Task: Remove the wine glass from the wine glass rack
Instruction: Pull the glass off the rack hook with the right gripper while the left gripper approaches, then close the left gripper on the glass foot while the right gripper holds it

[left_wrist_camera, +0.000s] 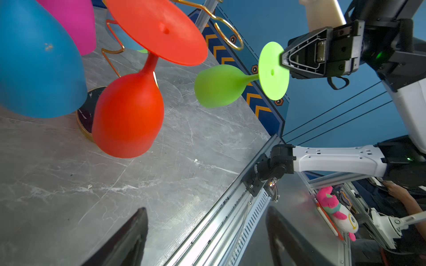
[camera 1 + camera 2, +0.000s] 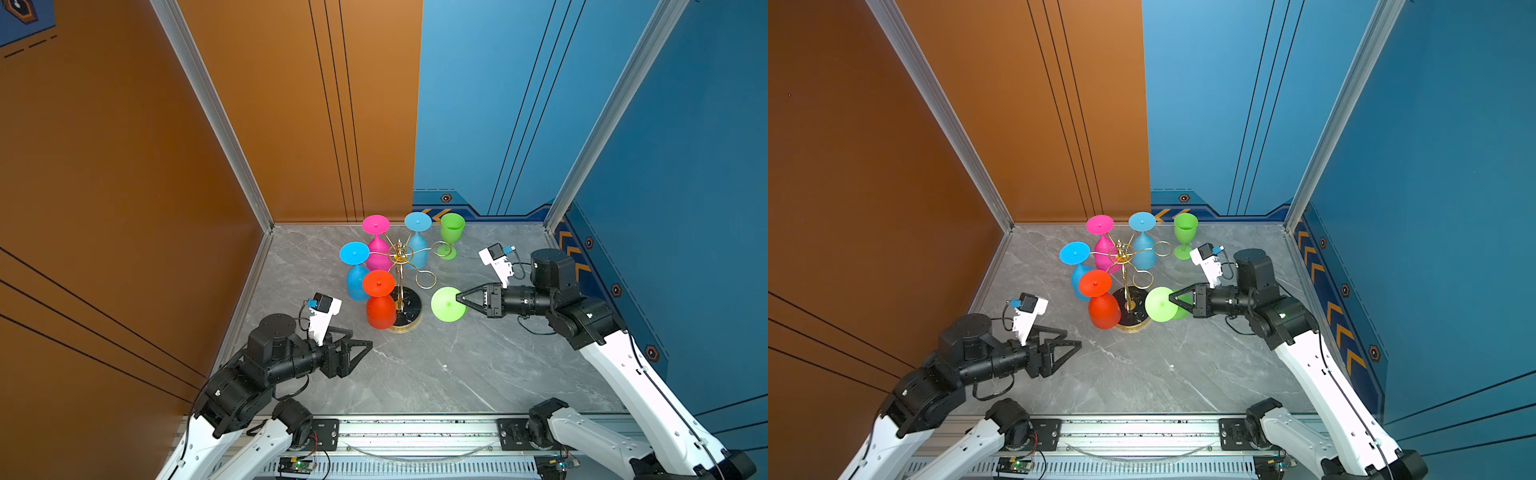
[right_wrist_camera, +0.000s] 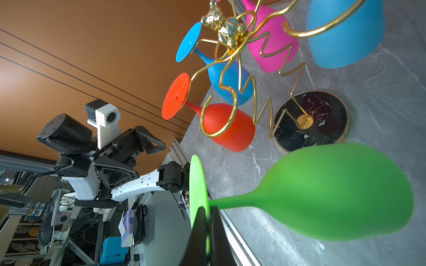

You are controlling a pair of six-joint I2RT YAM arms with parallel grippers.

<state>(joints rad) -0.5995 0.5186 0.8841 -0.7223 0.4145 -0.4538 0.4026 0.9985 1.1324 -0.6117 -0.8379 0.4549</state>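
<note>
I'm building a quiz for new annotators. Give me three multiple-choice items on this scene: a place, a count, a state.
1. How many glasses hang on the rack? A two; B six; C four.
2. Where is the upright green glass? A on the table; B on the rack; C in a gripper.
3. The right gripper is: A open; B shut on the inverted green glass's foot; C shut on the rack.
Key: 1 C, pink glass, red glass, blue glasses; 2 A, it stands on marble; 3 B, jaws pinch the foot.

No text, label or number is legible.
</note>
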